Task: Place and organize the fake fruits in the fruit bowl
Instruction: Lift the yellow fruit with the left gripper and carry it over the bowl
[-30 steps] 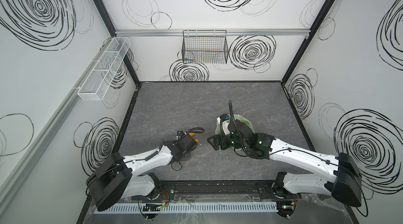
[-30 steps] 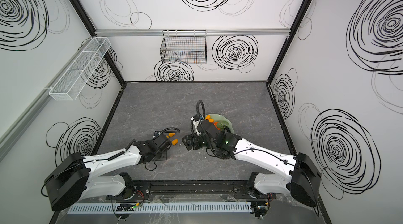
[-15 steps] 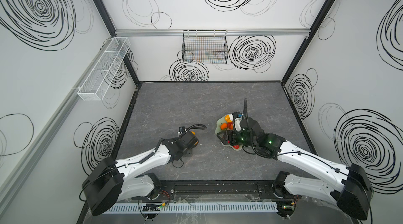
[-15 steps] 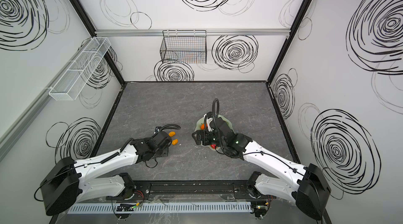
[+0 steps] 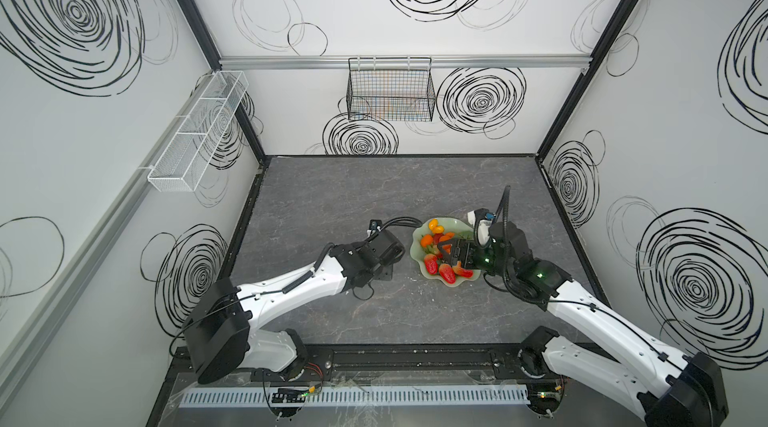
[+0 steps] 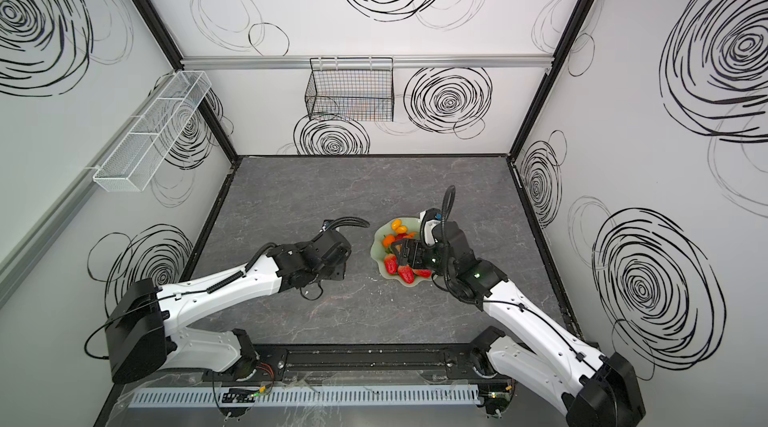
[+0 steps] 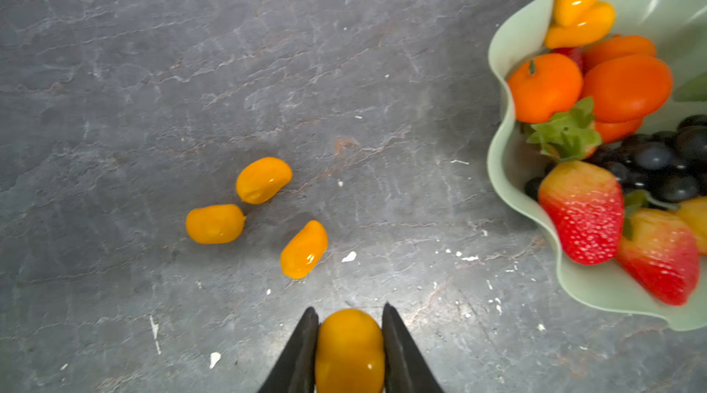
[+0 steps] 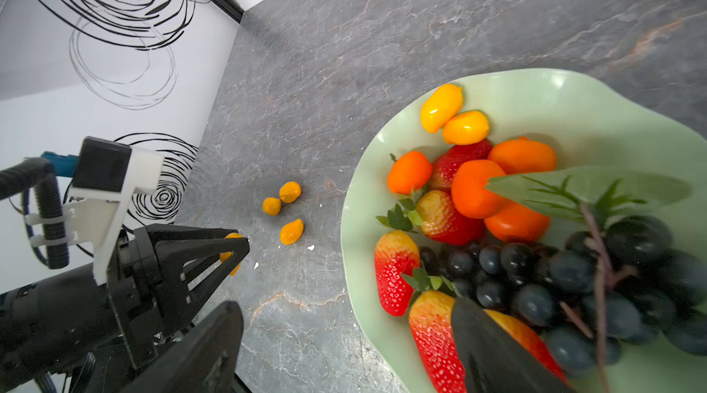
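Left fingers (image 7: 302, 356) are pinching one kumquat (image 7: 350, 349) over the tabletop (image 7: 153, 66), beside the bowl (image 7: 501, 165). Right fingers (image 8: 493, 353) are hanging wide and empty over the bowl. I'm reading this as mid-carry. Next I'm needing to clear the wavy rim, release inside, then collect the three loose kumquats (image 7: 264, 180).

Fruit bowl (image 5: 456, 224) right of centre, strawberries (image 5: 431, 265) in its near side, three kumquats (image 7: 262, 180) (loose) by left hand (image 7: 350, 316)
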Action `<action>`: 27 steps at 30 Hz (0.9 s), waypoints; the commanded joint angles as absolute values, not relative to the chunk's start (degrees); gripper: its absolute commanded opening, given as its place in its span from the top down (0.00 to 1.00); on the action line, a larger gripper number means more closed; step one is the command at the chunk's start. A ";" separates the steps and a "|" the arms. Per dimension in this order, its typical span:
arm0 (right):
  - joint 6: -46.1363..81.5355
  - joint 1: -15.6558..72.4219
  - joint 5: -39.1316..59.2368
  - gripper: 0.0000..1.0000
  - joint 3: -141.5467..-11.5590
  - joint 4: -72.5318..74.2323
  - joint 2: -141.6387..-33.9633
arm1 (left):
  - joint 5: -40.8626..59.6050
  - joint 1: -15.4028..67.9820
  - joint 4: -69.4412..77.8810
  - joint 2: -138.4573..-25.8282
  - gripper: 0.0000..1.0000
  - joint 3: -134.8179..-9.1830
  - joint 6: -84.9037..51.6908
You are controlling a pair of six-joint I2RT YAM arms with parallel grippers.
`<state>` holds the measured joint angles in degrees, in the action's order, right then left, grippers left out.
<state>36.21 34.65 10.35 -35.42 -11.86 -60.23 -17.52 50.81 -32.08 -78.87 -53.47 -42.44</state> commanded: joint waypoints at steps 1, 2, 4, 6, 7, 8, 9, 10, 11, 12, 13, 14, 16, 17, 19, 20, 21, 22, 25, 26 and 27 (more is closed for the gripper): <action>34.86 32.38 10.98 0.10 -33.88 -11.79 -58.46 | -18.32 52.01 -31.52 -80.83 0.68 -57.08 -41.14; 34.49 31.69 11.05 0.10 -33.56 -11.85 -57.92 | -18.00 52.19 -31.26 -81.55 0.68 -57.85 -41.05; 33.82 30.13 11.35 0.10 -33.06 -12.03 -56.87 | -17.26 52.62 -31.12 -83.26 0.68 -60.23 -40.72; 33.45 28.72 11.80 0.10 -32.96 -12.90 -56.33 | -17.11 53.11 -31.02 -84.82 0.68 -62.52 -40.30; 33.40 27.87 11.98 0.10 -33.02 -13.43 -56.21 | -16.82 53.23 -30.87 -85.60 0.68 -63.64 -40.11; 33.31 27.17 12.25 0.10 -32.96 -13.79 -56.16 | -16.47 53.21 -30.64 -86.36 0.68 -64.57 -39.87; 33.22 26.41 12.45 0.10 -32.87 -14.24 -56.04 | -16.03 53.23 -30.42 -87.22 0.68 -65.75 -39.61; 33.16 25.57 12.72 0.10 -32.87 -14.65 -55.92 | -15.62 53.34 -30.24 -88.14 0.68 -67.02 -39.32; 33.06 24.96 13.15 0.10 -32.74 -14.93 -55.87 | -15.35 53.39 -30.07 -89.05 0.69 -68.10 -38.97; 32.81 24.15 13.63 0.10 -32.70 -15.07 -55.66 | -15.06 53.41 -29.99 -90.10 0.68 -69.43 -38.49; 32.69 23.38 14.10 0.10 -32.70 -15.36 -55.47 | -14.89 53.44 -29.97 -91.21 0.69 -70.82 -38.24; 32.46 22.77 14.38 0.10 -32.71 -15.63 -55.25 | -14.60 53.58 -29.81 -92.27 0.69 -71.95 -37.92; 31.80 21.64 14.91 0.10 -32.78 -15.90 -54.72 | -13.87 53.74 -29.31 -94.50 0.68 -74.23 -37.22; 31.53 21.29 15.01 0.10 -32.82 -16.07 -54.52 | -13.67 53.71 -29.26 -95.63 0.68 -75.24 -36.89; 31.06 20.44 15.28 0.10 -32.95 -16.51 -54.23 | -13.24 53.72 -29.42 -98.34 0.68 -77.67 -36.17; 30.87 20.03 15.37 0.10 -33.04 -16.69 -54.14 | -13.18 53.71 -29.57 -99.56 0.69 -78.70 -35.77; 30.76 19.61 15.55 0.10 -33.05 -16.91 -54.07 | -13.19 53.71 -29.77 -100.86 0.69 -80.02 -35.37; 30.68 19.24 15.73 0.10 -33.05 -17.09 -53.99 | -13.15 53.62 -29.83 -102.09 0.69 -81.20 -34.93; 30.63 18.51 16.32 0.10 -32.89 -17.41 -53.53 | -12.83 53.06 -30.15 -105.43 0.69 -84.17 -33.98; 30.59 18.40 16.37 0.10 -32.81 -17.40 -53.40 | -12.54 52.79 -30.15 -106.36 0.69 -84.89 -33.69; 30.59 18.26 16.43 0.10 -32.72 -17.40 -53.19 | -12.28 52.50 -30.06 -107.33 0.69 -85.75 -33.42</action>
<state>31.48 18.79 15.64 -32.99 -16.58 -53.58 -12.91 53.15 -30.17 -105.69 -83.09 -35.24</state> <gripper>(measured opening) 0.904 0.312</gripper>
